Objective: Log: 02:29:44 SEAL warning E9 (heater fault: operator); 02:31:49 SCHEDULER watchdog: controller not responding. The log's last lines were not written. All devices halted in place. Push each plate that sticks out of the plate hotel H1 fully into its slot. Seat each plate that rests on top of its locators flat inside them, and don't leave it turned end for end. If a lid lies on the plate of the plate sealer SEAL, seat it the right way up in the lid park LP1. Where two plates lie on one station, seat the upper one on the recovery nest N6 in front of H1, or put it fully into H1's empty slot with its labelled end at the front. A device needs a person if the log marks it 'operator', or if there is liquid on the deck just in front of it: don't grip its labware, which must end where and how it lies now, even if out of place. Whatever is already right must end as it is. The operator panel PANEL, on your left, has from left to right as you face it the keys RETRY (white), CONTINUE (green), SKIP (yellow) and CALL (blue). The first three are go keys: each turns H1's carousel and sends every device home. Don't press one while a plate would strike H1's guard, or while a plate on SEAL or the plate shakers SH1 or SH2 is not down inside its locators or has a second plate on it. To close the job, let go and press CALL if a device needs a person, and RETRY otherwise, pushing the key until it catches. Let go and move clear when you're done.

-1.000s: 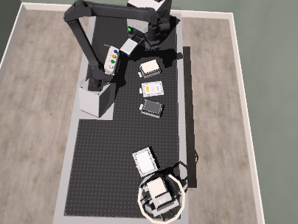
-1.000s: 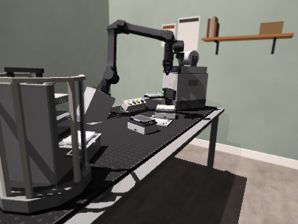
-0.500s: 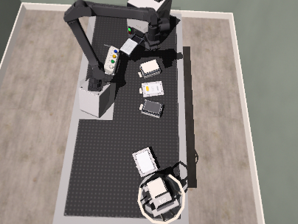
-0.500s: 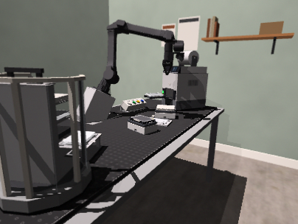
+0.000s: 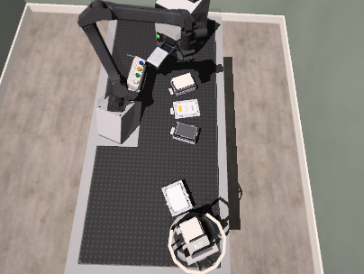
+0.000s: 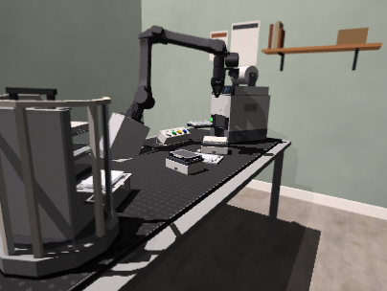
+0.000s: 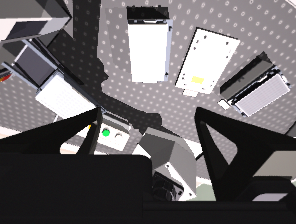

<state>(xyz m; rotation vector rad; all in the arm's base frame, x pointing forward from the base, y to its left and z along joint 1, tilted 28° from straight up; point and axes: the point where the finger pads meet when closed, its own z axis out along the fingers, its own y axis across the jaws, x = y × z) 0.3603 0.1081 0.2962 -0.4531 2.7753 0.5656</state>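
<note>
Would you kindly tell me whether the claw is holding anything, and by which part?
Nothing is held: the claw hangs wide open above the deck, with only air between its fingers.

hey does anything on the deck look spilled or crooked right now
Yes. A yellow patch marks the middle station, looking like a label, not spilled liquid. The plate by the hotel sits skewed to the deck's hole grid. The gripper hangs by the sealer, jaws wide, holding nothing.

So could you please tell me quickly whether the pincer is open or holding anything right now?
Pincer: open wide and empty, hanging high above the deck near the plate sealer.
</note>
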